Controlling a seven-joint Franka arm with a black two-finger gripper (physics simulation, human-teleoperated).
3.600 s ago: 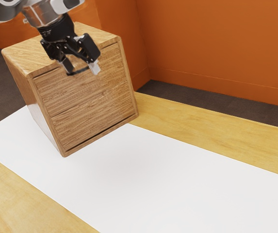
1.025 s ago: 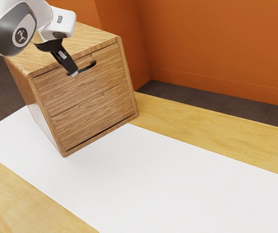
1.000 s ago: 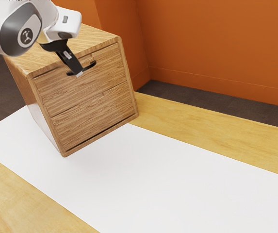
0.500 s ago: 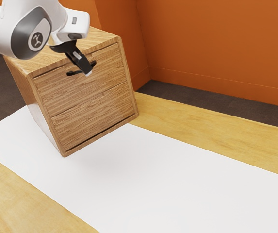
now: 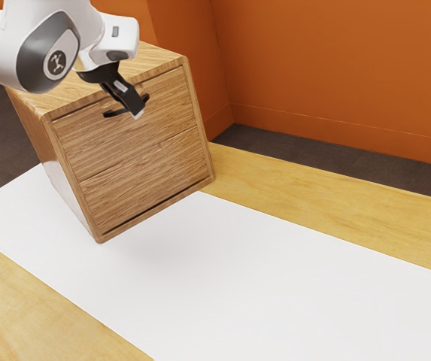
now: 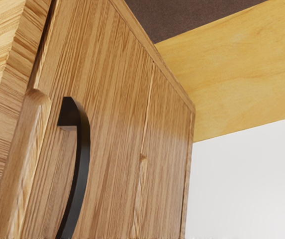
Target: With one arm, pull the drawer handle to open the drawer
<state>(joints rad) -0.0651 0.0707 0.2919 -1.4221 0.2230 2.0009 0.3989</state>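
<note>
The white robot arm [image 5: 27,47] has carried the jaws along the cabinet's front, from the handle's left end to about the handle's middle. In the last half second they have barely shifted.

The light-oak wooden cabinet [image 5: 136,177] stands on the white sheet [image 5: 238,286] that covers the middle of the wooden table [image 5: 335,203]. Its upper drawer [image 5: 166,101] looks flush with the lower drawer front [image 5: 144,180] beneath it, as it did before, with no gap showing along the cabinet's top edge.

The black curved bar handle [image 5: 112,113] sits high on that upper drawer, just under the cabinet's top. The jaws come down over the cabinet's top edge and cross the handle near its middle, so a short piece of the bar shows on either side of them. They are seen edge-on, so I cannot tell whether they are wide, narrow or clamped on the bar.

From the wrist camera the handle [image 6: 80,164] arches just off the cabinet's front, close under the hand.
</note>
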